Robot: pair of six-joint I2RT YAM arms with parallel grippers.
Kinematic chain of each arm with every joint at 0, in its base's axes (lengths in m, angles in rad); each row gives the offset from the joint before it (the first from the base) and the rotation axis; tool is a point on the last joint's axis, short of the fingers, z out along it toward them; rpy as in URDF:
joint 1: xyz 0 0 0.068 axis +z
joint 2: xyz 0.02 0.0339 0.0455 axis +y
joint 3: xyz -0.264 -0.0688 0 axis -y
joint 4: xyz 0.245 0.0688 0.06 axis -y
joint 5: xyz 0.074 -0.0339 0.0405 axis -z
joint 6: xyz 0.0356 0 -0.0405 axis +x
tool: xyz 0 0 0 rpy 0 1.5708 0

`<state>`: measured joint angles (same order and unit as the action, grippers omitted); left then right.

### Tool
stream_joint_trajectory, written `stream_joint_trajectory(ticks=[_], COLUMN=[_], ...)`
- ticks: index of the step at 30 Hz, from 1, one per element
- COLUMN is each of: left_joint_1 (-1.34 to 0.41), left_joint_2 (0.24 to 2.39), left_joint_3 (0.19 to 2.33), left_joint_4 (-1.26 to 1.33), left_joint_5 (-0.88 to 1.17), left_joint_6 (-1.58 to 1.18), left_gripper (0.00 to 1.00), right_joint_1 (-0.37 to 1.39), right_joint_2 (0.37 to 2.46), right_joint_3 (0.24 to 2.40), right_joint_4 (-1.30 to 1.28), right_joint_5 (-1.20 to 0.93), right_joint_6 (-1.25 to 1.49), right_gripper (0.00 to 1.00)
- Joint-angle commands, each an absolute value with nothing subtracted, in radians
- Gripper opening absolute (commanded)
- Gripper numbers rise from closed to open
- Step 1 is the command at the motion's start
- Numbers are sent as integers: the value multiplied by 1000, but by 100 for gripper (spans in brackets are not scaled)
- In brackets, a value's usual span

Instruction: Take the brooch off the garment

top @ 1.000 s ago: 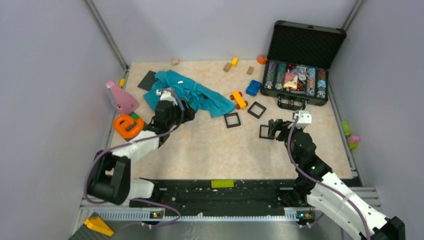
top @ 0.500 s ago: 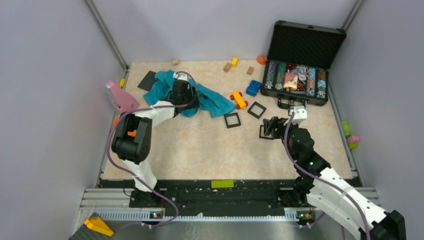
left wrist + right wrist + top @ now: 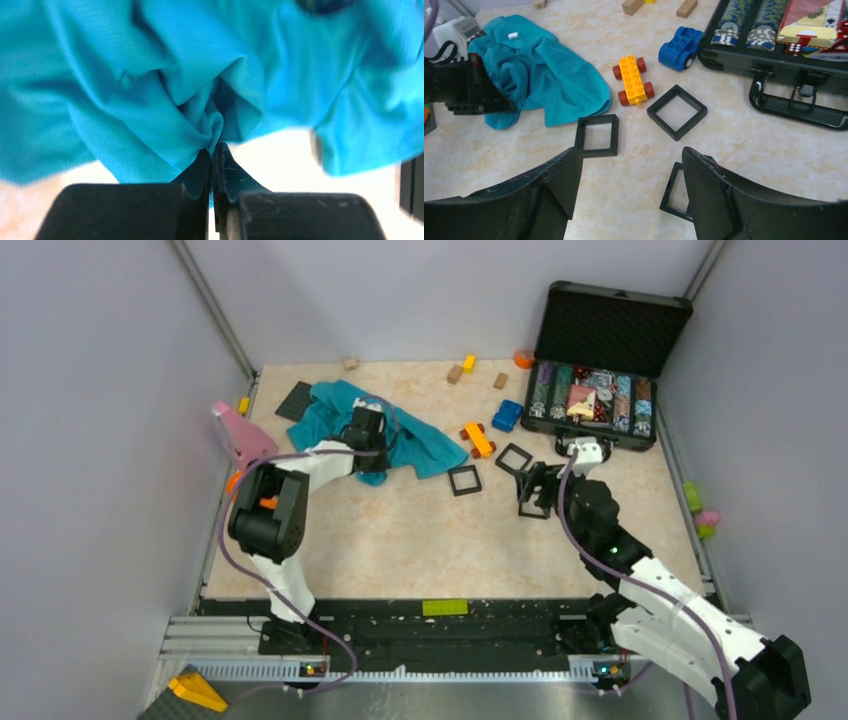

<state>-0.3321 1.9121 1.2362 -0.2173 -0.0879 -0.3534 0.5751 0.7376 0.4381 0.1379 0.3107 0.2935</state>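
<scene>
A: What shifted vs the earlier shots?
B: The left arm [image 3: 315, 458] went from hovering over the garment [image 3: 420, 440] to low down at the cloth. The right arm [image 3: 600, 520] crept a little farther out over the table [image 3: 400, 540]. The near hem ended up more bunched.

A: Garment now?
B: Teal and crumpled, it lay at the far-left part of the table, just beside a dark grey plate [image 3: 295, 400].

A: Jaws?
B: The left jaws were pressed together, pinching a fold of the garment. The wrist view showed cloth gathered right into the tips. The right jaws were spread, holding nothing, above the black square frames [image 3: 596, 120] and well apart from the cloth.

A: Brooch?
B: The brooch [image 3: 325, 4] showed as a dark blue roundish bit, cropped at the very top edge of the left wrist view. It sat on the cloth beyond the pinched fold. It was too small to pick out from the top camera.

A: Progress?
B: Early, by my read. The cloth was secured, but the brooch was untouched and looked to be on the garment. Left to do: bring the right arm across, grip the brooch and pull it free while the left jaws hold the fabric.
</scene>
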Motion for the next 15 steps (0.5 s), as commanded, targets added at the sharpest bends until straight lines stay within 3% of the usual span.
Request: stream_joint_trajectory(ticks=[1, 7, 15], left_joint_1=[-336, -344, -368], left_joint_2=[1651, 1413, 1124], left_joint_3=[1051, 793, 651], left_joint_4=[-240, -260, -448], left_joint_5=[-31, 136, 67], left_joint_6=[-376, -438, -509], left_gripper=[0, 0, 0], right_joint_1=[586, 605, 649], right_joint_2=[824, 1122, 1390], right_joint_3=[531, 756, 915], right_joint_4=[179, 93, 128], right_joint_5=[208, -42, -59], right_joint_6=[301, 312, 317], right_gripper=[74, 63, 66])
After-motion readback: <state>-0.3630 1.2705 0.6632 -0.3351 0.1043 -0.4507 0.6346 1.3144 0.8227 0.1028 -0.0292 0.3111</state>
